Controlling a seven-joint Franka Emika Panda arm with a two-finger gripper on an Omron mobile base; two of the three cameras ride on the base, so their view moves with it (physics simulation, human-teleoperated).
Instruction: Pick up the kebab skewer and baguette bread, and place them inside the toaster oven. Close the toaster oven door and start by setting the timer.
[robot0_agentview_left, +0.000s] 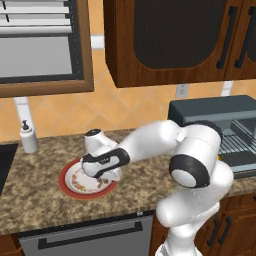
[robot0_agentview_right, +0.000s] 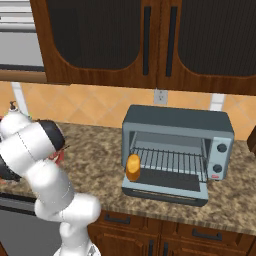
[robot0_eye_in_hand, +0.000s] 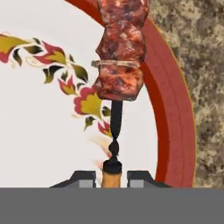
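At left, my end effector (robot0_agentview_left: 102, 176) hangs low over the plate (robot0_agentview_left: 67, 185) on the counter (robot0_agentview_left: 45, 200). In the hand view its fingertips (robot0_eye_in_hand: 85, 178) bracket the pale handle end of the kebab skewer (robot0_eye_in_hand: 120, 57), which lies on the plate; I cannot tell whether they press it yet. At right, the baguette bread (robot0_agentview_right: 133, 167) already stands on the open toaster oven door (robot0_agentview_right: 165, 191) before the toaster oven (robot0_agentview_right: 178, 145). I judge the skewer pickup is in hand; next comes a firm pinch and a level lift.
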